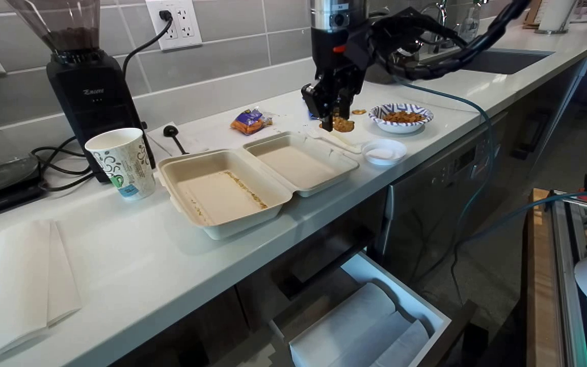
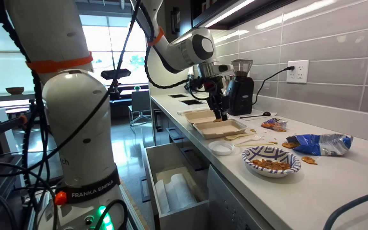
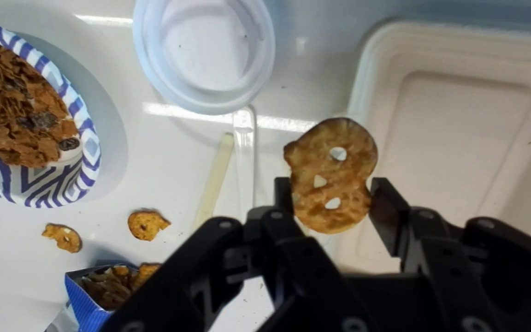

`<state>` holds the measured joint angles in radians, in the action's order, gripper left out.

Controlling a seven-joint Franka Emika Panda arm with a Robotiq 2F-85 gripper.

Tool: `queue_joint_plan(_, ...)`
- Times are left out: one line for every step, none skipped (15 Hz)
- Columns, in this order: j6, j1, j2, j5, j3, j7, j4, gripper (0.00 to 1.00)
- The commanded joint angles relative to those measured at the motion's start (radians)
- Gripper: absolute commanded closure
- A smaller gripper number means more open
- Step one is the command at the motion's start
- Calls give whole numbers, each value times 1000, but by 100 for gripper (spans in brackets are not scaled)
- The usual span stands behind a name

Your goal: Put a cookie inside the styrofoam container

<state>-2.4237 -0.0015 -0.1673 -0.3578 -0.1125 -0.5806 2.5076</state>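
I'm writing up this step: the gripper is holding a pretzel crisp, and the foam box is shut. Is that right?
Not quite: the foam box is not shut but open, its two halves lying side by side, as both exterior views show. The gripper is holding a pretzel crisp, as you say.

From here I see a paper cup (image 1: 123,165) near the coffee grinder (image 1: 95,109) and raisin bran (image 3: 14,113) in a patterned bowl (image 2: 269,152).

Rough pretzel crisp (image 3: 346,182), matt container (image 1: 268,172) — glossy counter (image 1: 135,260) (smooth, too).
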Motion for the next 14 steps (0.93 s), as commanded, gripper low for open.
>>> queue_joint_plan(50, 25, 16, 56, -13, 64, -32, 54)
queue_joint_plan(54, 31, 21, 71, -14, 81, -39, 53)
queue_joint_plan(52, 36, 25, 84, -16, 95, -46, 52)
queue_joint_plan(50, 39, 31, 89, -19, 105, -52, 50)
queue_joint_plan(49, 43, 35, 95, -21, 115, -56, 51)
queue_joint_plan(51, 48, 42, 103, -22, 126, -62, 50)
queue_joint_plan(50, 52, 49, 115, -22, 137, -68, 51)
queue_joint_plan(46, 56, 54, 123, -22, 145, -71, 52)
queue_joint_plan(46, 60, 63, 130, -23, 152, -78, 54)
queue_joint_plan(44, 63, 74, 135, -25, 153, -85, 53)
queue_joint_plan(46, 66, 84, 137, -26, 154, -93, 54)
queue_joint_plan(49, 69, 92, 145, -25, 158, -102, 43)
queue_joint_plan(47, 71, 93, 153, -22, 164, -106, 39)
queue_joint_plan(50, 74, 96, 161, -21, 171, -110, 38)
